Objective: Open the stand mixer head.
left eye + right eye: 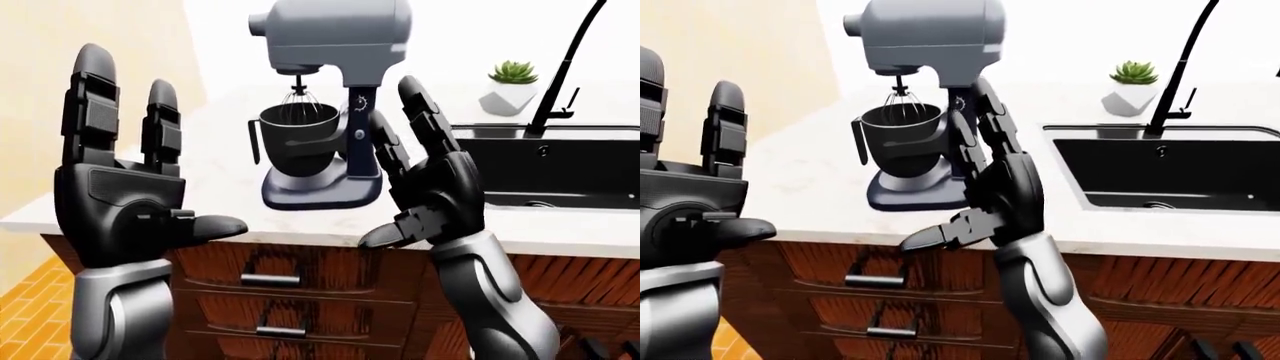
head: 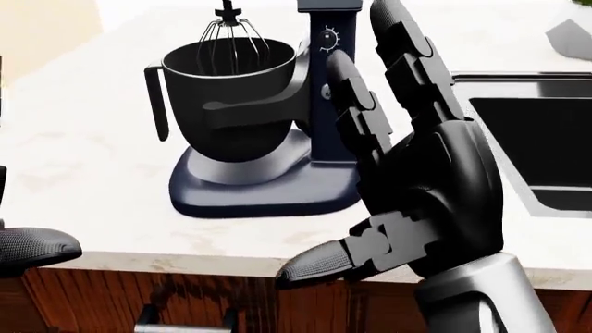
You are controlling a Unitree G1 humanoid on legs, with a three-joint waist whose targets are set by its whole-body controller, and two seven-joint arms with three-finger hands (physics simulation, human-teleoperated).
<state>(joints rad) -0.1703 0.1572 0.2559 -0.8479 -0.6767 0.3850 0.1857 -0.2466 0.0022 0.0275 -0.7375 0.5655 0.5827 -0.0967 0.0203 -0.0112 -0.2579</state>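
Observation:
A grey stand mixer (image 1: 335,37) stands on the white counter (image 1: 220,150), its head down over a dark bowl (image 1: 298,139) with a whisk (image 2: 227,31) inside. My right hand (image 1: 425,176) is open, fingers raised, in front of the mixer's column and to the right of the bowl, not touching it as far as I can tell. My left hand (image 1: 125,172) is open, held up at the left of the left-eye view, apart from the mixer.
A black sink (image 1: 560,169) with a tall black faucet (image 1: 565,67) lies right of the mixer. A small potted plant (image 1: 510,86) stands beyond it. Wooden drawers with dark handles (image 1: 270,281) run under the counter.

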